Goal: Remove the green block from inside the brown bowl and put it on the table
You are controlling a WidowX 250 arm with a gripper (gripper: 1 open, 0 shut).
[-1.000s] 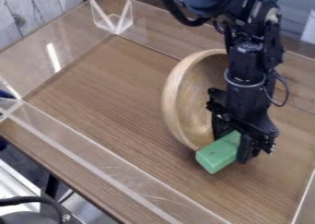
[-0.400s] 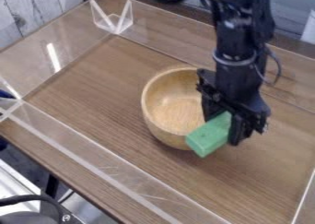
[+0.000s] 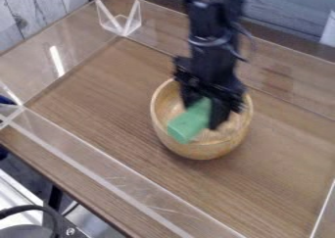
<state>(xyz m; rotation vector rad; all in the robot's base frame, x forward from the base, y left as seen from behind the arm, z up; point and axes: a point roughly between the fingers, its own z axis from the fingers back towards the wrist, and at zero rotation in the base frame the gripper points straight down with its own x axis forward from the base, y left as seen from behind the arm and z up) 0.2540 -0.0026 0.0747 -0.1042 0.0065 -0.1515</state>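
The green block (image 3: 191, 122) is tilted, its lower end over the hollow of the brown bowl (image 3: 217, 150). My gripper (image 3: 205, 109) comes straight down from above and is shut on the block's upper part. The bowl stands upright on the table (image 3: 105, 105), a little right of the middle. Whether the block touches the bowl's inside I cannot tell. The black arm hides the bowl's far rim.
Low clear acrylic walls (image 3: 78, 162) run along the table's front and left edges. A small clear V-shaped piece (image 3: 120, 21) stands at the back left corner. Bare wood lies to the left of and in front of the bowl.
The bowl, tipped on its side a second ago, now sits flat. My gripper has carried the green block left and back, from the bowl's front right to over its hollow.
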